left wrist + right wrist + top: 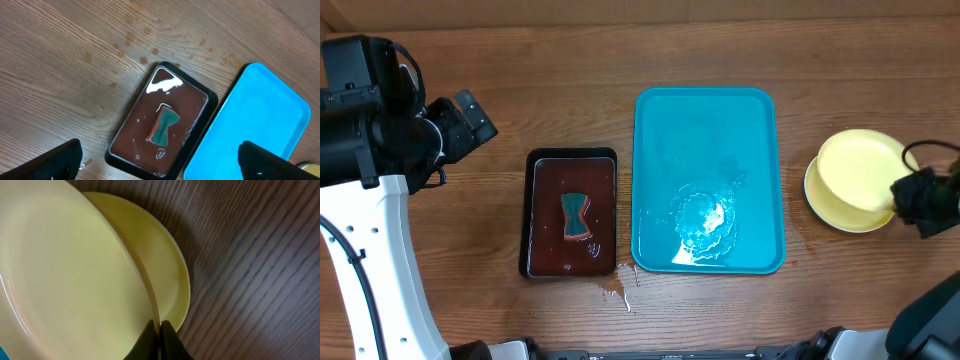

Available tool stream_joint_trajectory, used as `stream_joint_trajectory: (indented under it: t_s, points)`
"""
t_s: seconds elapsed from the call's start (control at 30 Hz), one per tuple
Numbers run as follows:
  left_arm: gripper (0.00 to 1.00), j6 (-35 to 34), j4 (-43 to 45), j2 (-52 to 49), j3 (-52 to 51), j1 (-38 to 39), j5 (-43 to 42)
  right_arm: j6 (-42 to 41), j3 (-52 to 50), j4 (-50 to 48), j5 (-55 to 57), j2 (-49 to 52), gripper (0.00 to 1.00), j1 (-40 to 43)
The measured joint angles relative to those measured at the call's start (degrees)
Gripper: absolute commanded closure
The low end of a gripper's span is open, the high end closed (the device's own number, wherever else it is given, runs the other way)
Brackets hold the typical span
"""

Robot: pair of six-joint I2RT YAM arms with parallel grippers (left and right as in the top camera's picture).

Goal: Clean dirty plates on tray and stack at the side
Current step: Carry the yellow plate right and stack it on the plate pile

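The turquoise tray (708,180) lies mid-table with only water and foam on it; its corner shows in the left wrist view (260,120). To its right, my right gripper (912,195) is shut on the rim of a clean pale yellow plate (858,168) and holds it tilted just above the stack of plates (840,212) on the table. In the right wrist view the held plate (65,275) fills the left, the stack (165,275) sits under it, and the fingers (160,330) pinch the rim. My left gripper (160,162) is open and empty, high above the brown tray.
A small dark brown tray (572,213) with a teal sponge (576,215) stands left of the turquoise tray; both show in the left wrist view, tray (125,145) and sponge (164,125). Water drops (615,292) lie near the front edge.
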State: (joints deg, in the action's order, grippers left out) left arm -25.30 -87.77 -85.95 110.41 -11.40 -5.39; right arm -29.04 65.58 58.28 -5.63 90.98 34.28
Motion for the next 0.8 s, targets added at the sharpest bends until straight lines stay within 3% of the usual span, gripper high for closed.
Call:
stream_joint_trajectory:
  t_s: [0.1,0.13,0.23,0.4,0.6,0.63,0.67,0.8]
  points:
    - [0.00,0.0,0.0,0.0,0.0,0.0,0.0,0.1,-2.1,-2.4,-0.5,0.2,0.60,-0.3]
    - [0.00,0.0,0.0,0.0,0.0,0.0,0.0,0.3,-2.1,-2.7,-0.9,0.2,0.54,-0.3]
    - [0.00,0.0,0.0,0.0,0.0,0.0,0.0,0.9,-1.5,-0.8,-2.8,0.2,0.48,-0.3]
    - [0.00,0.0,0.0,0.0,0.0,0.0,0.0,3.9,2.5,5.6,-7.1,-1.1,0.46,-1.7]
    - [0.00,0.0,0.0,0.0,0.0,0.0,0.0,12.9,10.5,10.2,-18.1,-13.5,0.43,-11.6]
    - [0.00,0.0,0.0,0.0,0.0,0.0,0.0,14.6,11.8,10.1,-20.3,-16.7,0.39,-15.0]
    - [0.00,0.0,0.0,0.0,0.0,0.0,0.0,16.7,13.0,9.3,-22.4,-20.7,0.00,-19.4]
    - [0.00,0.0,-0.1,0.0,0.0,0.0,0.0,19.3,14.0,8.1,-25.8,-29.3,0.00,-29.1]
